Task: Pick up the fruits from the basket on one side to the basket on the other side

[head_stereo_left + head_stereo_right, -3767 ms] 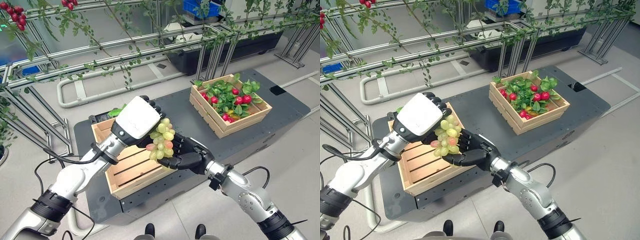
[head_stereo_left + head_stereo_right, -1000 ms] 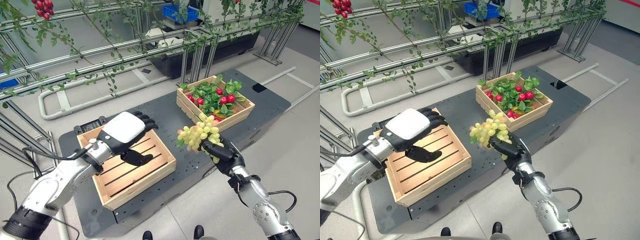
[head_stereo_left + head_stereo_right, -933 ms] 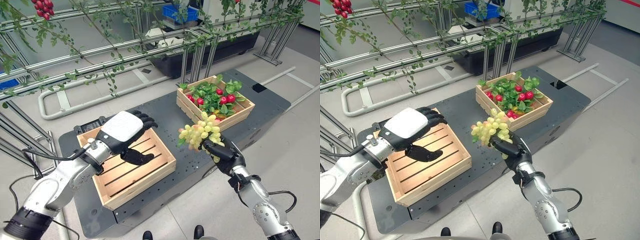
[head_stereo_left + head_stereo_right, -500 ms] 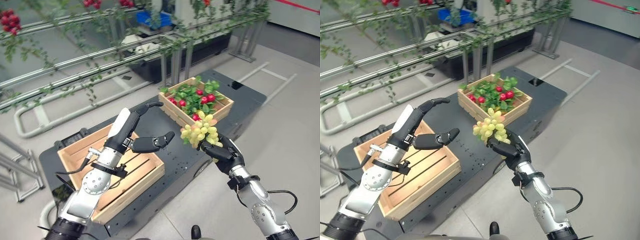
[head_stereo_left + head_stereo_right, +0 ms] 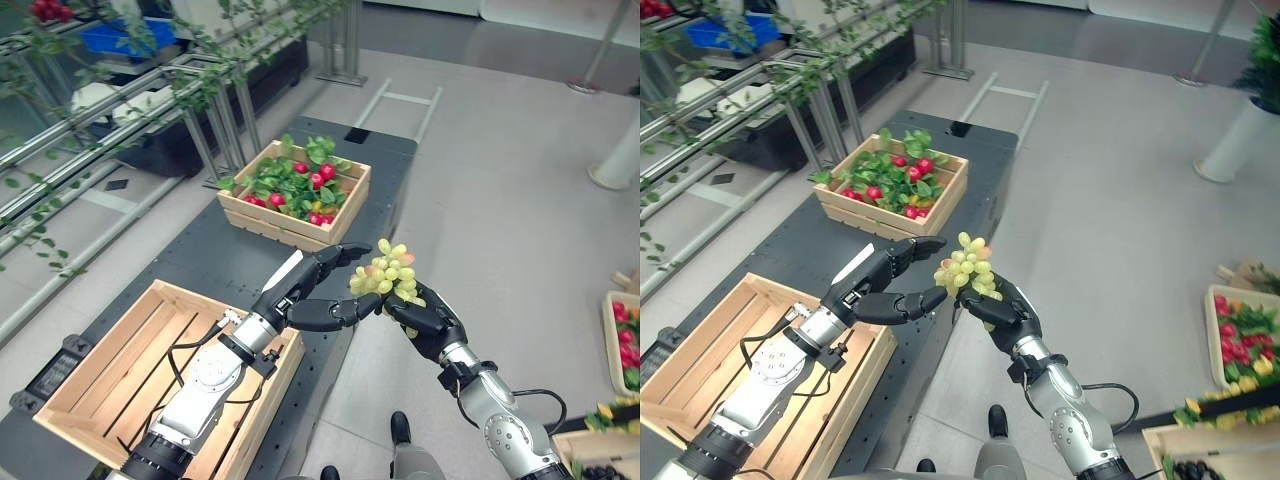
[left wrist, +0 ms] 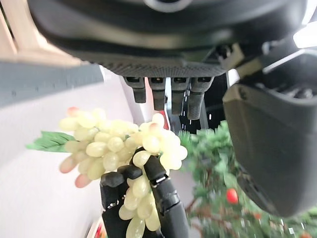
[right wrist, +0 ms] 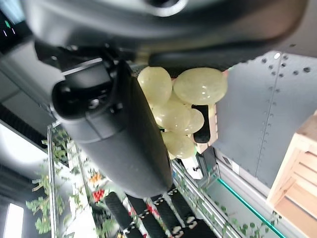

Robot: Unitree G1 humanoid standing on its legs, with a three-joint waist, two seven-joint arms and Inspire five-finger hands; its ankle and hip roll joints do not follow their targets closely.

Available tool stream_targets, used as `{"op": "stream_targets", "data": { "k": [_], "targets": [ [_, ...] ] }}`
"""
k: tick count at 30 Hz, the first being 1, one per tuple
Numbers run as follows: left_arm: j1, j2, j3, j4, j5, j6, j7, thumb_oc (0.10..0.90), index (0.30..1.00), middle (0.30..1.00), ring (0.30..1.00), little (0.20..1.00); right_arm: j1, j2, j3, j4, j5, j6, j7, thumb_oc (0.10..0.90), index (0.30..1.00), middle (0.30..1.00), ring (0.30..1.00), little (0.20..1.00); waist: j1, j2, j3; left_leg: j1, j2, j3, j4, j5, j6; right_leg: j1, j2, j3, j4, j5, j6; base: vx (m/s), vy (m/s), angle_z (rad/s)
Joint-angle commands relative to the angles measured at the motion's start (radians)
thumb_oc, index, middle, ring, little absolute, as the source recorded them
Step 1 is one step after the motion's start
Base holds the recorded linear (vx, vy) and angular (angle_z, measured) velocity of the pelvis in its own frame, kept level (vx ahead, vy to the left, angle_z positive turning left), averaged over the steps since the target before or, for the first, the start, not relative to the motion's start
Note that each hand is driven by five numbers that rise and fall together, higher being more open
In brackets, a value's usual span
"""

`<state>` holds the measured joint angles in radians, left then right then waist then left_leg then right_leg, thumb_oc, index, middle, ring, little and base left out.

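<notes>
Left eye view: unlabelled grapes (image 5: 387, 275) in right hand (image 5: 425, 325).

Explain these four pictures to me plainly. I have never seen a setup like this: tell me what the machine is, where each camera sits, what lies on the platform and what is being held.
This is a humanoid robot with two arms ending in dark hands. Two pictures come from cameras on its head, looking down; the other two come from cameras on its wrists, very close to the hands. Before it stands a dark platform carrying two wooden crates: the near crate is bare inside, and the far crate holds green leaves and red fruits. The right hand has its fingers curled round a bunch of green grapes, held up in the air beyond the platform's edge. The left hand is open, fingers reaching towards the grapes.
</notes>
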<state>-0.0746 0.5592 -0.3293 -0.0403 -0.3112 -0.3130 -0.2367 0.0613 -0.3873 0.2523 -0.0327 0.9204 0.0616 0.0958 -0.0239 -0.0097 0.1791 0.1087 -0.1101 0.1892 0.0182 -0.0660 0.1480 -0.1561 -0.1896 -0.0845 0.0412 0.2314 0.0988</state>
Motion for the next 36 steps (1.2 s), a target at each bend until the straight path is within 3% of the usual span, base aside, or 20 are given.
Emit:
{"op": "stream_targets", "data": {
  "k": [1,5,8,10,11,12,13,17,19,25,34,35,36],
  "targets": [
    [-0.101,-0.011,0.065,-0.110,-0.106,-0.100,-0.008,0.800,0.900,0.900,0.900,0.900,-0.151,0.000,-0.035,-0.108,0.104,-0.081,0.092,0.400,0.300,0.300,0.300,0.300,0.034,0.027,-0.043,0.016,0.004,-0.121,-0.070,-0.016,-0.109,0.008,-0.032,-0.056,0.138,-0.065,0.106,-0.11,0.037,-0.70],
    [-0.070,-0.015,0.063,-0.126,-0.107,-0.100,-0.025,0.800,0.900,0.900,0.900,0.900,-0.160,0.007,-0.003,-0.085,0.075,-0.090,0.121,0.400,0.300,0.300,0.300,0.300,0.073,0.044,-0.058,-0.012,0.025,-0.044,-0.100,0.017,-0.094,0.033,-0.026,-0.175,0.393,-0.187,0.074,-0.15,0.020,-0.74],
    [-0.049,0.003,0.077,-0.128,-0.104,-0.110,-0.028,0.800,0.900,0.900,0.900,0.900,-0.163,0.014,0.015,-0.064,0.067,-0.102,0.152,0.400,0.300,0.300,0.300,0.300,0.101,0.033,-0.061,-0.049,0.030,0.014,-0.072,0.016,-0.095,0.082,-0.027,-0.216,0.468,-0.260,0.064,-0.12,-0.074,-0.53],
    [-0.037,0.015,0.090,-0.128,-0.120,-0.106,-0.025,0.800,0.900,0.900,0.900,0.900,-0.155,0.021,0.018,-0.055,0.055,-0.100,0.169,0.400,0.300,0.300,0.300,0.300,0.113,0.023,-0.071,-0.065,0.033,0.052,-0.066,0.015,-0.095,0.129,-0.037,-0.245,0.461,-0.275,0.070,-0.05,-0.099,-0.73],
    [-0.026,0.024,0.103,-0.133,-0.138,-0.095,-0.025,0.800,0.900,0.900,0.900,0.900,-0.151,0.027,0.024,-0.049,0.048,-0.098,0.181,0.400,0.300,0.300,0.300,0.300,0.122,0.007,-0.080,-0.060,0.024,0.075,-0.081,0.009,-0.099,0.183,-0.057,-0.260,0.433,-0.295,0.091,-0.06,-0.194,-0.90],
    [-0.016,0.033,0.114,-0.142,-0.143,-0.087,-0.014,0.800,0.900,0.900,0.900,0.900,-0.153,0.033,0.034,-0.050,0.039,-0.091,0.186,0.400,0.300,0.300,0.300,0.300,0.130,-0.002,-0.092,-0.068,0.032,0.119,-0.098,0.025,-0.109,0.246,-0.058,-0.294,0.342,-0.311,0.093,-0.05,-0.182,-1.11],
    [-0.014,0.034,0.114,-0.143,-0.145,-0.086,-0.015,0.800,0.900,0.900,0.900,0.900,-0.152,0.034,0.035,-0.050,0.039,-0.091,0.185,0.400,0.300,0.300,0.300,0.300,0.132,-0.002,-0.093,-0.068,0.034,0.124,-0.099,0.027,-0.111,0.254,-0.055,-0.296,0.328,-0.311,0.093,-0.13,-0.230,-1.73],
    [-0.006,0.030,0.116,-0.152,-0.138,-0.090,0.003,0.800,0.900,0.900,0.900,0.900,-0.166,0.037,0.053,-0.050,0.030,-0.079,0.180,0.400,0.300,0.300,0.300,0.300,0.144,-0.005,-0.107,-0.105,0.102,0.244,-0.101,0.084,-0.169,0.367,-0.018,-0.367,0.065,-0.358,0.063,-0.16,-0.249,-1.44],
    [-0.005,0.009,0.113,-0.156,-0.147,-0.092,0.004,0.800,0.900,0.900,0.900,0.900,-0.167,0.033,0.066,-0.055,0.020,-0.085,0.175,0.400,0.300,0.300,0.300,0.300,0.141,-0.005,-0.108,-0.115,0.133,0.297,-0.103,0.105,-0.187,0.393,-0.004,-0.392,-0.014,-0.340,0.059,-0.24,-0.314,-1.13],
    [-0.026,-0.044,0.088,-0.139,-0.158,-0.127,0.009,0.800,0.900,0.900,0.900,0.900,-0.136,0.016,0.064,-0.056,0.003,-0.122,0.164,0.400,0.300,0.300,0.300,0.300,0.101,-0.015,-0.097,-0.130,0.187,0.322,-0.105,0.137,-0.221,0.366,0.038,-0.379,-0.123,-0.263,0.049,-0.25,-0.304,-0.93],
    [-0.049,-0.108,0.081,-0.134,-0.227,-0.139,0.013,0.800,0.900,0.900,0.900,0.900,-0.124,-0.015,0.024,-0.080,-0.013,-0.113,0.158,0.400,0.300,0.300,0.300,0.300,0.042,-0.028,-0.070,-0.183,0.293,0.297,-0.105,0.221,-0.292,0.286,0.106,-0.320,-0.128,-0.233,0.007,-0.19,-0.207,-0.41],
    [-0.048,-0.111,0.082,-0.134,-0.232,-0.143,0.011,0.800,0.900,0.900,0.900,0.900,-0.121,-0.020,0.017,-0.084,-0.012,-0.107,0.164,0.400,0.300,0.300,0.300,0.300,0.039,-0.031,-0.068,-0.182,0.294,0.288,-0.103,0.217,-0.291,0.283,0.110,-0.313,-0.128,-0.234,0.004,-0.10,-0.099,-0.05],
    [-0.044,-0.117,0.086,-0.135,-0.239,-0.141,0.020,0.800,0.900,0.900,0.900,0.900,-0.119,-0.029,0.007,-0.085,-0.007,-0.094,0.181,0.400,0.300,0.300,0.300,0.300,0.045,-0.040,-0.066,-0.179,0.280,0.220,-0.095,0.203,-0.285,0.281,0.114,-0.277,-0.128,-0.236,-0.002,-0.07,-0.074,-0.06]
  ]
}}
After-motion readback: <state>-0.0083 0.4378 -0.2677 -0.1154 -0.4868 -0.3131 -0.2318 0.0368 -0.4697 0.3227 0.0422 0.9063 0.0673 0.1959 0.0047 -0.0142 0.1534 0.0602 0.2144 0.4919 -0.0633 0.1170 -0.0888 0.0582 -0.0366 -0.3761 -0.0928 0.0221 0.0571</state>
